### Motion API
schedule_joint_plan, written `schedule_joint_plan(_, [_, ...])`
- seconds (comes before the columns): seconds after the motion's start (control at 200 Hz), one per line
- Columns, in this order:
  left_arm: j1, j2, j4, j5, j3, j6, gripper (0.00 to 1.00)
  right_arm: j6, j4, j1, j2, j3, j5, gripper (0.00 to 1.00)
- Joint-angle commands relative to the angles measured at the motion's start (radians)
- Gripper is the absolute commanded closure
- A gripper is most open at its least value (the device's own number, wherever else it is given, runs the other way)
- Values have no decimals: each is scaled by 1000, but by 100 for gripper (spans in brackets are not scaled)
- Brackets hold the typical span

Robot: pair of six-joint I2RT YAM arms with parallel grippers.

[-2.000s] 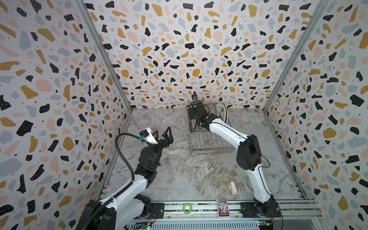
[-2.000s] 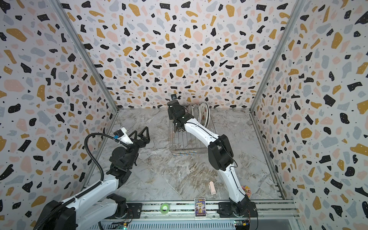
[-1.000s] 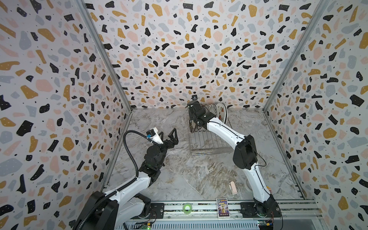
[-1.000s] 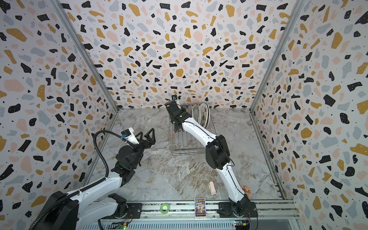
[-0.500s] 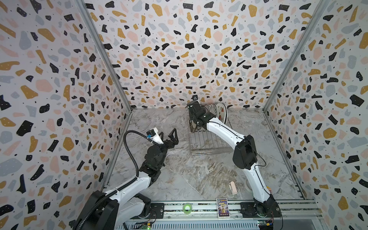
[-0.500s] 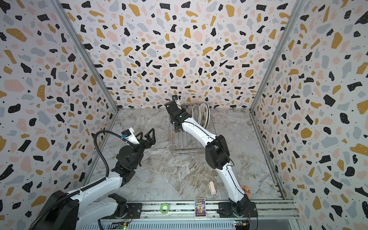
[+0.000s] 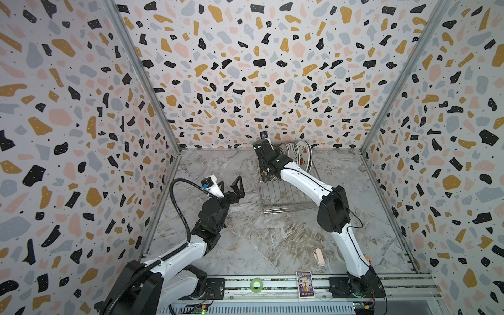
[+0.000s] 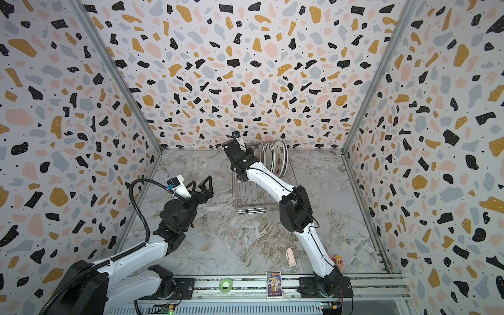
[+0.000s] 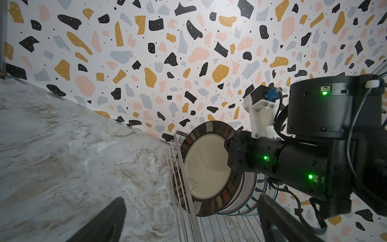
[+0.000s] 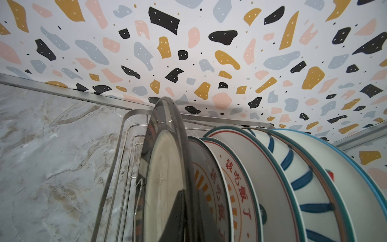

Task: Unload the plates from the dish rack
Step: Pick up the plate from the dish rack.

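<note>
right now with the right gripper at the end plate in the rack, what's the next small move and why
Probably lift it straight up. The right gripper is shut on the brown-rimmed plate, which stands upright at the end of the dish rack, close beside the orange-sunburst plate. A vertical pull should clear the wires without scraping that neighbour. The left gripper hangs open beside the rack.

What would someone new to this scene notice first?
Most likely the loud terrazzo-print walls boxing in the marble table. Next, the row of patterned plates standing upright at the far end of the wire dish rack, with the right end effector shut on the brown-rimmed plate at the row's end. The left end effector hangs open above the table, beside the rack.
</note>
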Motion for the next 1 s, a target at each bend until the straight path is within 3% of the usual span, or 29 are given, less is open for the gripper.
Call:
schedule_joint_plan(0.0, [-5,4,41,-15,35,3,0,-89,66,16,-65,75,118,94])
schedule_joint_plan(0.35, [-5,12,25,-1,47,-6,0,-182,176,52,-149,7,173,95])
schedule_joint_plan(0.646, [-6,9,29,-12,40,-15,0,-193,200,66,-214,-36,138,96])
schedule_joint_plan(0.996, [-6,22,52,-21,44,-24,1,-191,355,73,-395,-276,57,96])
